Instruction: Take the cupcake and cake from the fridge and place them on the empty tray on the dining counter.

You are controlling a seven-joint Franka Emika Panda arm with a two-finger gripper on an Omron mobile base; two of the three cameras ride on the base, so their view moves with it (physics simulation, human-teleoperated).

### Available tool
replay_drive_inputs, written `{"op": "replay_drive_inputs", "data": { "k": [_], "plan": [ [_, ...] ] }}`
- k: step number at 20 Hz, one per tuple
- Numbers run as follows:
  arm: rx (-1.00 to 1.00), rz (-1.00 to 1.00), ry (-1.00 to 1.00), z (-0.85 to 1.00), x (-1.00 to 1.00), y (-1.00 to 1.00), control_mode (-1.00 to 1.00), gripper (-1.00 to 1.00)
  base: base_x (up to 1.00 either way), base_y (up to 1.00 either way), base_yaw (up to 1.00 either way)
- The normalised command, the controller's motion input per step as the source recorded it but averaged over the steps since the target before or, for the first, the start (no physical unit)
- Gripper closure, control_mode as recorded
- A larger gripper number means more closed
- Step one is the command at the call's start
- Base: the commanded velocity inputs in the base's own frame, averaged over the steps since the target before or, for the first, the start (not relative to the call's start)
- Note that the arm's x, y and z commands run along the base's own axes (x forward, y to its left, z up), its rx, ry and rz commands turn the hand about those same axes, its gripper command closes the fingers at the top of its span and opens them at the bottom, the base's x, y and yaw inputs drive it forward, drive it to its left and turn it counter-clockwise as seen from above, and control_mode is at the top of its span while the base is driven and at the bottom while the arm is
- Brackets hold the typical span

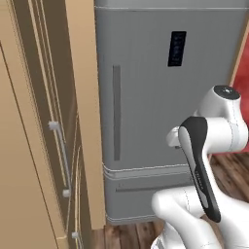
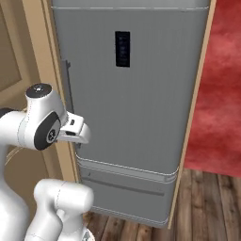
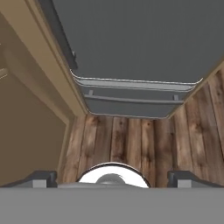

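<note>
Facing the shut fridge (image 1: 165, 121), the task looks barely begun — its door is closed, so cupcake and cake are presumably inside. Fingers (image 3: 112, 177) spread wide, holding nothing; the handle (image 1: 116, 113) lies ahead of them — opening comes first.

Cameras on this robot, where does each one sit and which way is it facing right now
Left base view: behind the arm's left, facing the closed fridge and wooden cabinet; arm rises lower right.
Right base view: behind the arm's right, facing the fridge and red wall; arm lower left.
Hand view: on the hand, looking down at the wood floor and fridge base; open gripper fingertips at bottom.
All share the fridge.
</note>
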Motion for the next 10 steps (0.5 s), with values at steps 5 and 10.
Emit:
{"op": "replay_drive_inputs", "data": {
  "k": [5, 10],
  "plan": [
    [0.00, 0.00, 0.00, 0.00, 0.00, 0.00, 1.00, -1.00, -0.15, 0.42, 0.02],
    [0.00, 0.00, 0.00, 0.00, 0.00, 0.00, 1.00, -1.00, -0.03, 0.46, 0.01]
  ]
}}
